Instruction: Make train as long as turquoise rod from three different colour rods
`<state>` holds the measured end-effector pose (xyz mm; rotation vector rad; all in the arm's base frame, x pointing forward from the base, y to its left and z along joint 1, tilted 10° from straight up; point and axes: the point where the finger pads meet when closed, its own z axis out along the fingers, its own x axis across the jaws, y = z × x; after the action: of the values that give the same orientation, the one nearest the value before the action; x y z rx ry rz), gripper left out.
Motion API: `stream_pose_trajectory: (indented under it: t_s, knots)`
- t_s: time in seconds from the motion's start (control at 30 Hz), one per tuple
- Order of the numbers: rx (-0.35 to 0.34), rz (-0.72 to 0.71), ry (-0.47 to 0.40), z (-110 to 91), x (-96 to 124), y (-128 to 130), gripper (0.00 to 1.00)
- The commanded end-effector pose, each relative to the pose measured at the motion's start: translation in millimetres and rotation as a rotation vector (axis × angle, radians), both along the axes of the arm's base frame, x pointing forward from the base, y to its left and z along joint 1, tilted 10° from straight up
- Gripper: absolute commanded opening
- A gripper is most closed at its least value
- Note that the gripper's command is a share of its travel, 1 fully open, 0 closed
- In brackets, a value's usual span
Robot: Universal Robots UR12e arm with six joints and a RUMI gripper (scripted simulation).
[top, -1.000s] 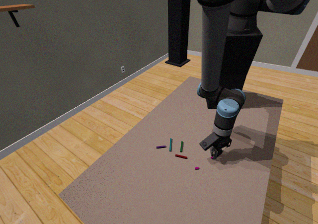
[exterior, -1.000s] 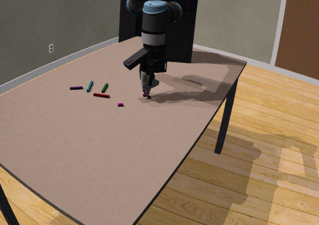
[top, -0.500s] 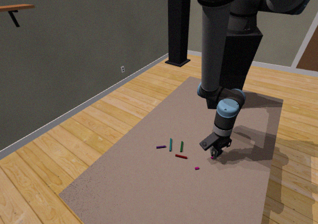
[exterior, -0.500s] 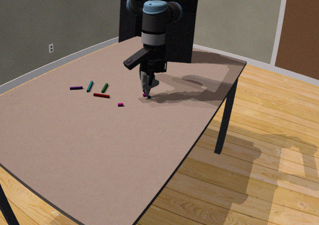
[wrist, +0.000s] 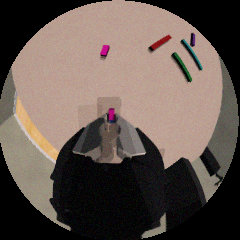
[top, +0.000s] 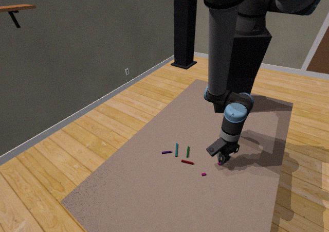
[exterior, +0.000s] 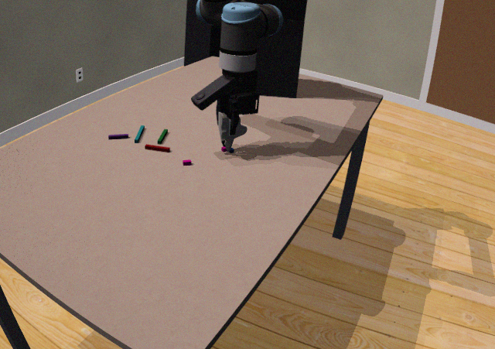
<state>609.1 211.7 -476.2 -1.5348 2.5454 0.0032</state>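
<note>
Wooden floor (top: 119,112) (exterior: 419,177) surrounds a pinkish-brown table (top: 159,197) (exterior: 159,217) (wrist: 65,65), with a grey wall (top: 79,51) (exterior: 100,17) along the left. Over the right part of the tabletop, the gripper (top: 220,161) (exterior: 227,146) (wrist: 111,114) points down, its fingers clenched on a magenta rod (top: 219,163) (exterior: 223,148) (wrist: 111,113) down at the table's surface. Just to the right of that rod in the exterior view is the blue rod (exterior: 231,150), partly hidden by the fingertips; whether the two touch, I cannot tell. Nearer and to the left lies the other magenta rod (top: 203,174) (exterior: 186,162) (wrist: 105,50), well apart from them. Farther left is the red rod (top: 187,162) (exterior: 157,148) (wrist: 160,43), flat and running roughly left to right. Beyond it the green rod (top: 187,151) (exterior: 162,136) (wrist: 182,67) and, to its left, the turquoise rod (top: 176,149) (exterior: 139,134) (wrist: 192,54) lie roughly side by side with a gap between them, both pointing from near to far. Leftmost is the purple rod (top: 166,152) (exterior: 118,136) (wrist: 193,39), separate from the turquoise one and lying crosswise to it. Behind the arm, a dark pedestal (top: 247,61) (exterior: 275,57) stands at the far side, and an outlet (top: 127,71) (exterior: 79,74) is set low in the left wall.
</note>
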Motion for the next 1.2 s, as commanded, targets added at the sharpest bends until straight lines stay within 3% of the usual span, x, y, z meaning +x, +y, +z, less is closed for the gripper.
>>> stream_pose_trajectory:
  t_s: [0.0,1.17]
  knots:
    - [0.0,0.0,-0.001,-3.0,0.9,0.4,0.0]
    - [0.0,0.0,-0.001,-7.2,1.5,0.8,0.0]
